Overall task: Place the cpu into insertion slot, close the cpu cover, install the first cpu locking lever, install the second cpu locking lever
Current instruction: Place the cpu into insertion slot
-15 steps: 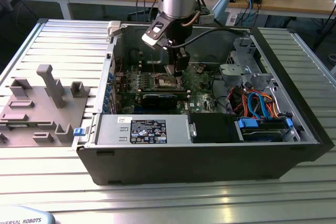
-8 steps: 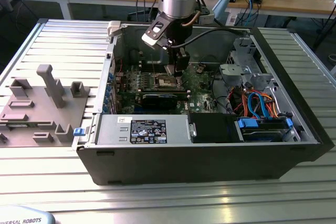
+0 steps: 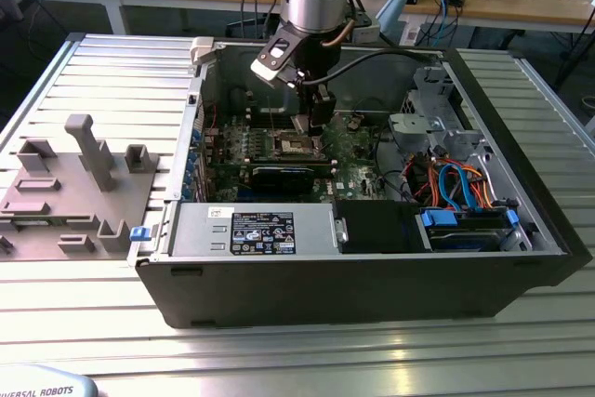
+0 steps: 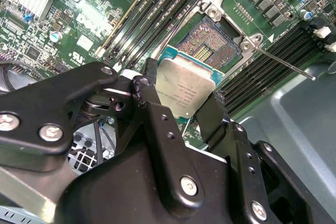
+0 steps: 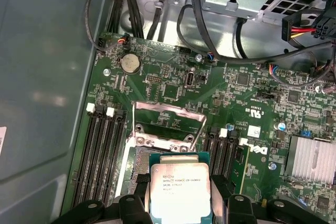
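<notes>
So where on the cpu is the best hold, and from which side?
Probably by two opposite thin edges, coming from above, as the gripper grips it now. The cpu is a thin flat square, so an edge hold leaves its underside free to face the insertion slot, whose cpu cover stands open.

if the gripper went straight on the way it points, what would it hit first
Most likely the insertion slot: the gripper is shut on the cpu and points down at the open socket, so the chip would touch first. Exact alignment is hard to judge.
</notes>
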Robot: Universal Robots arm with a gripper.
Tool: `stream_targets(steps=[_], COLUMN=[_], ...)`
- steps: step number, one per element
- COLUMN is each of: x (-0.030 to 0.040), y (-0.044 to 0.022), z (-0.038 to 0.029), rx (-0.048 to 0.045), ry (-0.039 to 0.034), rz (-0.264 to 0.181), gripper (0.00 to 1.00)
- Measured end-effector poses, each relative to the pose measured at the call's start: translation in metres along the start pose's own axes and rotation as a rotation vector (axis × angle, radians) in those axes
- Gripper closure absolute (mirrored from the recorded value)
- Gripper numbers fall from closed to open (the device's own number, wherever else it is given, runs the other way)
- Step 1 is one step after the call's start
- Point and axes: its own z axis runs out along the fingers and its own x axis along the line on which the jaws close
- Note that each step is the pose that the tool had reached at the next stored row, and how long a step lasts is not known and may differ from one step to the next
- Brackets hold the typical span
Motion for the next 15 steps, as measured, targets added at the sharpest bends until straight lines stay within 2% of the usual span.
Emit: stream_targets(steps=[15], x=[0.0], y=[0.0], z=[0.0001], rx=[0.0004], ry=[-0.0008], rz=[0.016], gripper=[0.45])
